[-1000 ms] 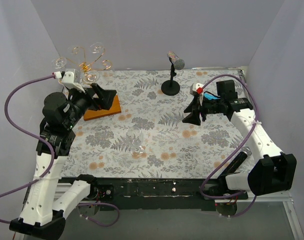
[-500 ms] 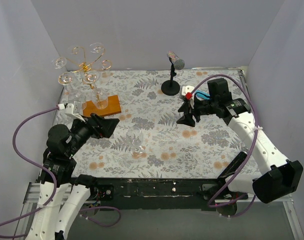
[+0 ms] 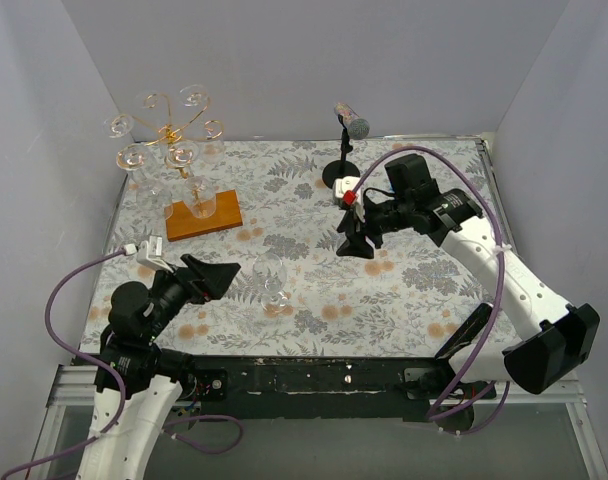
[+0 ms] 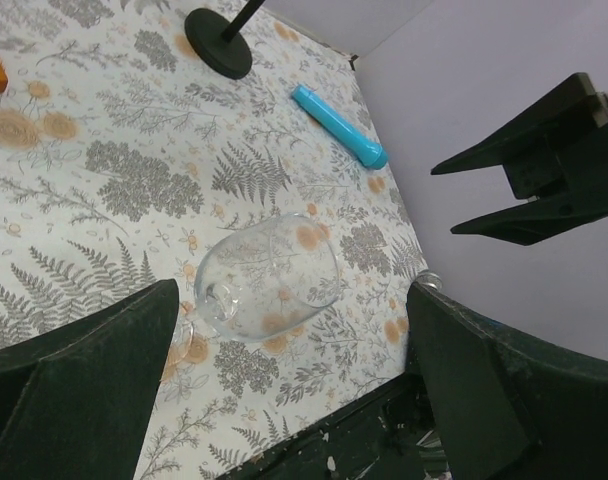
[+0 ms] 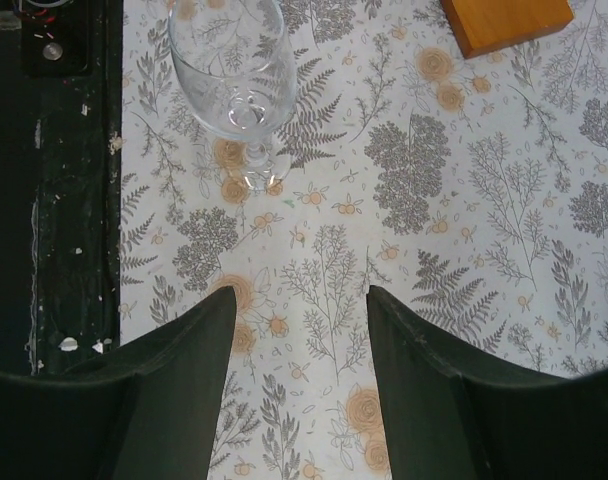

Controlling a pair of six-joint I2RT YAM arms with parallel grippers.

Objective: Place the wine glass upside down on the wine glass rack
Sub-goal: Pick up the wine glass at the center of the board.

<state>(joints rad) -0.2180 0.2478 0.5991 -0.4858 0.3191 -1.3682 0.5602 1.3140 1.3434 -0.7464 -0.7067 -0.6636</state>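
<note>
A clear wine glass (image 3: 275,284) stands upright on the floral tablecloth at the middle front. My left gripper (image 3: 221,274) hangs open just left of it. In the left wrist view the glass (image 4: 269,275) sits ahead between the wide-apart fingers (image 4: 94,380), untouched. My right gripper (image 3: 355,246) is open over the cloth, right of and beyond the glass. In the right wrist view the glass (image 5: 232,70) lies well ahead of the empty gripper (image 5: 302,295). The gold wire wine glass rack (image 3: 170,132) stands on its orange-brown wooden base (image 3: 220,215) at the back left.
A black microphone stand (image 3: 341,165) is at the back centre, its round foot (image 4: 219,55) showing in the left wrist view. A blue cylinder (image 4: 339,125) lies on the cloth to the right of it. The table's black front edge (image 5: 54,200) is close to the glass.
My left arm has drawn back from the rack to the near left, its gripper now beside the glass. My right gripper has moved left toward the table's middle.
</note>
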